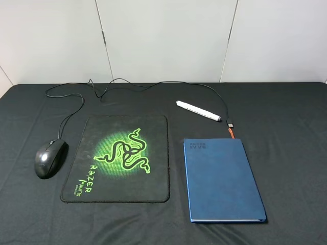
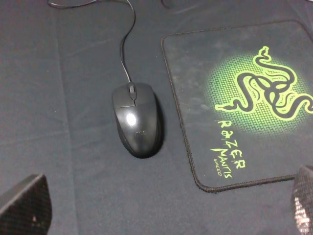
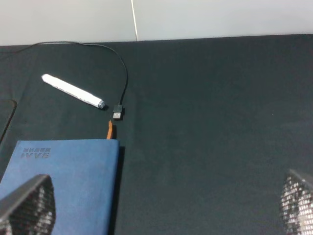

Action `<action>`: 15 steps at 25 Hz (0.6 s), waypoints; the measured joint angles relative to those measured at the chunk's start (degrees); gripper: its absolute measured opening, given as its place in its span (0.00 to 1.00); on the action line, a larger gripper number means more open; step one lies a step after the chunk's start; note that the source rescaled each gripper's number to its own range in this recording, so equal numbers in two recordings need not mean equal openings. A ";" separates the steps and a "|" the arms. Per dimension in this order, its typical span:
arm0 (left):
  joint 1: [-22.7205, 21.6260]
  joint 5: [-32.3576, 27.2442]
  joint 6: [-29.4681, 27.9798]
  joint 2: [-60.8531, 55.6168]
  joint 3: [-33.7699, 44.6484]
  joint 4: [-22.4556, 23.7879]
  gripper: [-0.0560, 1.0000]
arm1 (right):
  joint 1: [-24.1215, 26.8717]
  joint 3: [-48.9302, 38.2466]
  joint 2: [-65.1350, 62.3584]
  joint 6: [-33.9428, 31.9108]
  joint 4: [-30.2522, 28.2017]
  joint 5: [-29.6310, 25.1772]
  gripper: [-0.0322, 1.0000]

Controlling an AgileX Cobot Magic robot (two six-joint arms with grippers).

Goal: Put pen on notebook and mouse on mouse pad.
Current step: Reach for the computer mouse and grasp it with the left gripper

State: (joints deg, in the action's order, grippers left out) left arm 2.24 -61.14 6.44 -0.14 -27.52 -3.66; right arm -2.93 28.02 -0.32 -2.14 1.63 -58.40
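The black mouse point(image 1: 50, 157) point(image 2: 137, 119) lies on the black cloth just left of the mouse pad point(image 1: 118, 159) point(image 2: 244, 98), its cable trailing toward the back. The white pen point(image 1: 198, 110) point(image 3: 72, 90) rests behind the dark blue notebook point(image 1: 220, 178) point(image 3: 63, 181), apart from it. My left gripper point(image 2: 164, 210) hovers open above and short of the mouse, nothing between its fingers point(image 2: 24, 205). My right gripper point(image 3: 161, 205) is open high and short of the notebook, facing its right part and the bare cloth beside it, empty. Neither arm appears in the exterior high view.
The mouse cable point(image 1: 153, 84) runs along the back of the table and ends in a USB plug point(image 1: 230, 124) point(image 3: 118, 112) beside the pen's tip. An orange ribbon point(image 3: 110, 130) sticks out of the notebook's far edge. A white wall stands behind the table.
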 joint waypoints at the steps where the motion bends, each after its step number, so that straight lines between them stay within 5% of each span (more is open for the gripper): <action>1: 0.00 0.00 0.00 0.00 0.00 0.00 0.95 | 0.00 0.00 0.00 0.00 0.00 0.00 1.00; 15: 0.00 0.00 -0.05 0.00 0.00 0.00 0.95 | 0.00 0.00 0.00 0.00 0.00 0.00 1.00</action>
State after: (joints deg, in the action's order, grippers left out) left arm 2.24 -61.14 6.39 -0.14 -27.52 -3.66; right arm -2.93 28.02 -0.32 -2.14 1.63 -58.40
